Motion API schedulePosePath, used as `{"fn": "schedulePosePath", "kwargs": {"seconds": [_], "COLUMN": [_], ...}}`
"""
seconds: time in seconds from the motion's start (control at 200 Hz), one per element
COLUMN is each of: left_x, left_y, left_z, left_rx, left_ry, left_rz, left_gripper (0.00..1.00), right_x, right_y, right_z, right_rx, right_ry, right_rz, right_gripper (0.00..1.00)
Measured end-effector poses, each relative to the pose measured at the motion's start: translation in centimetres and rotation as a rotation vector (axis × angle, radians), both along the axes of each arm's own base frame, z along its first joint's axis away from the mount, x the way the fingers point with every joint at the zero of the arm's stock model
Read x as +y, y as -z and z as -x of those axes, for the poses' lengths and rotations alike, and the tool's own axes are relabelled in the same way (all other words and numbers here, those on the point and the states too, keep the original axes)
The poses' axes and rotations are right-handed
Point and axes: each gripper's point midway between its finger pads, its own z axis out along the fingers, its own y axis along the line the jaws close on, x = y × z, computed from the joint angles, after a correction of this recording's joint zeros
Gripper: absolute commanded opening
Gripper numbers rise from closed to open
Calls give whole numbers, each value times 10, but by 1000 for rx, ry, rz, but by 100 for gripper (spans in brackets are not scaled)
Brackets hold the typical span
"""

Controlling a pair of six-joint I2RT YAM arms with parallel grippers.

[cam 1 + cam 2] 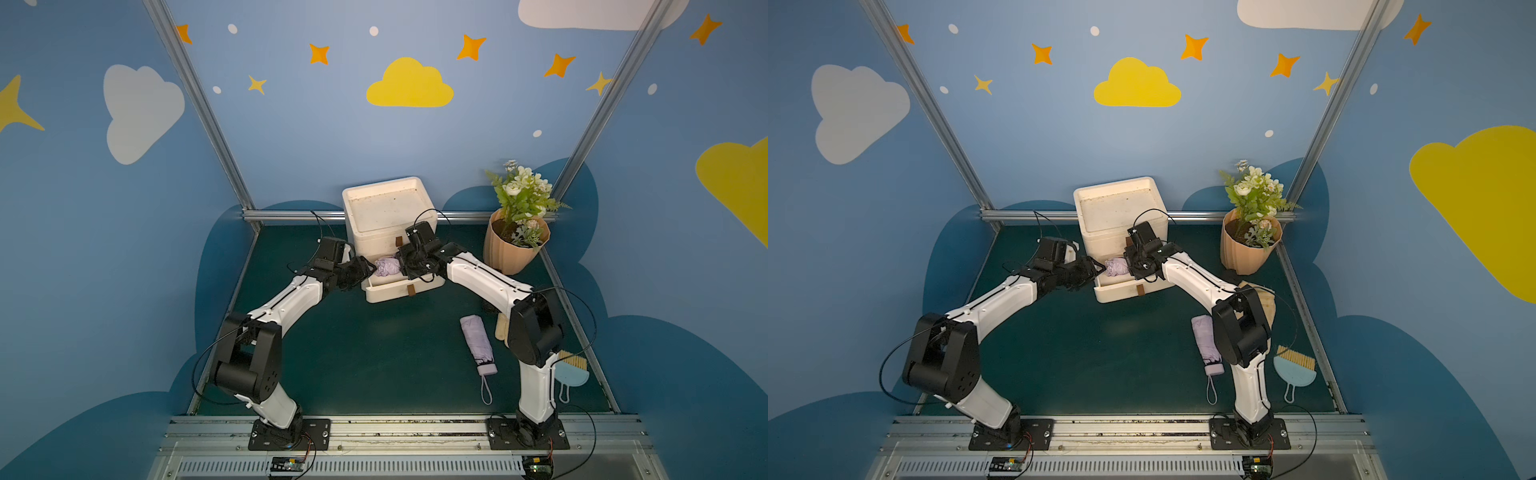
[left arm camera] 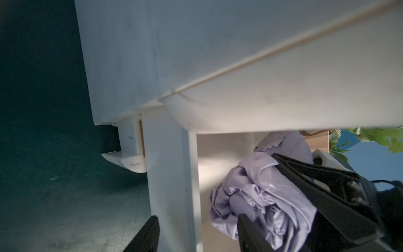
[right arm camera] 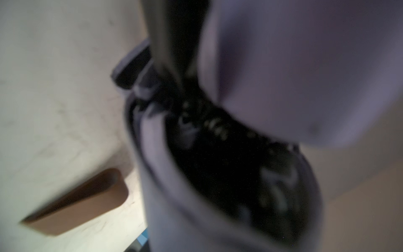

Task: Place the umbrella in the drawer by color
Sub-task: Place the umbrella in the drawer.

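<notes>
Our right jaws grip the purple umbrella [image 1: 387, 266]; the drawer wall [image 2: 170, 174] stands between our half-open left jaws, so closing could clamp wall, not umbrella.

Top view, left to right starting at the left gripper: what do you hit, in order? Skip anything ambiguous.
left gripper → held umbrella → umbrella on mat → plant pot → hand brush. Left out because they overlap others: drawer unit, right gripper, and the beige item behind the right arm.
</notes>
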Motion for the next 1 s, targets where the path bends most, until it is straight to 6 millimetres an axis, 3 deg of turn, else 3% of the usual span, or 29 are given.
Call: {"fn": "schedulePosePath", "kwargs": {"seconds": [0.225, 0.506, 0.996], "left_x": [-2, -3, 0], "left_y": [-2, -3, -15], "left_z": [-1, -1, 3], "left_rx": [-10, -13, -40], "left_ry": [3, 4, 6], "left_rz": [8, 8, -3], "left_gripper": [60, 60, 61], "right_x": [5, 8, 7], "right_y": [12, 13, 20], "right_z": [-9, -19, -12], "right_rx": [2, -12, 4], "right_ry": [4, 2, -12], "right_rz": [12, 23, 25], "right_gripper": [37, 65, 79]}}
